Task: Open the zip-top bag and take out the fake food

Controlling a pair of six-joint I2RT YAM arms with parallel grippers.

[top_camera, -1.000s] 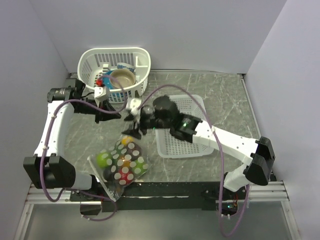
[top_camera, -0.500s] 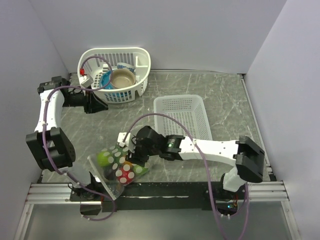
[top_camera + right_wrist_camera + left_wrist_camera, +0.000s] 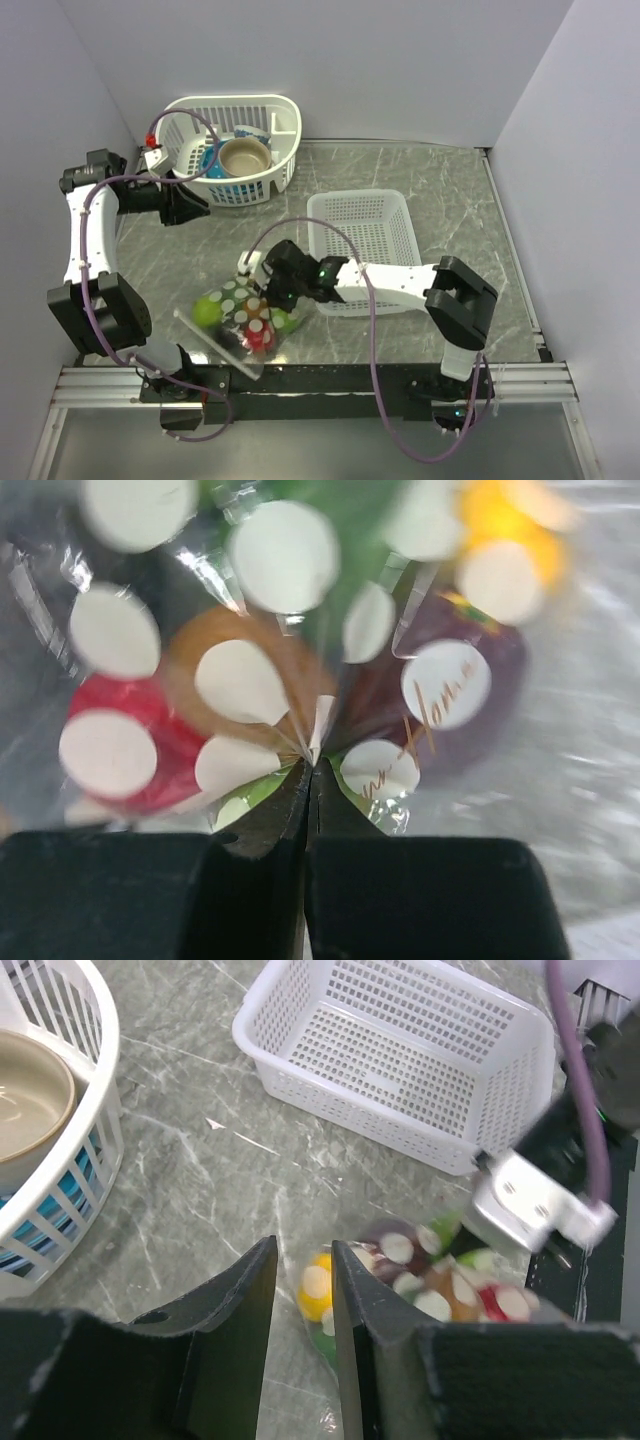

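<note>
While fake food (image 3: 207,312) fills the zip-top bag (image 3: 240,303), right hand (image 3: 311,778) pinches it, left hand (image 3: 303,1260) slightly spread.

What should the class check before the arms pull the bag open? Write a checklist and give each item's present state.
1. Right pincer grips the bag: ok, shut on a fold of plastic.
2. Left pincer grips the bag: not ok, it hangs apart from it, open and holding nothing.
3. Bag already open: cannot tell.
4. Food inside the bag: ok, the pieces show behind the dotted plastic.
5. Bag lies on the table, outside the tray: ok.
</note>
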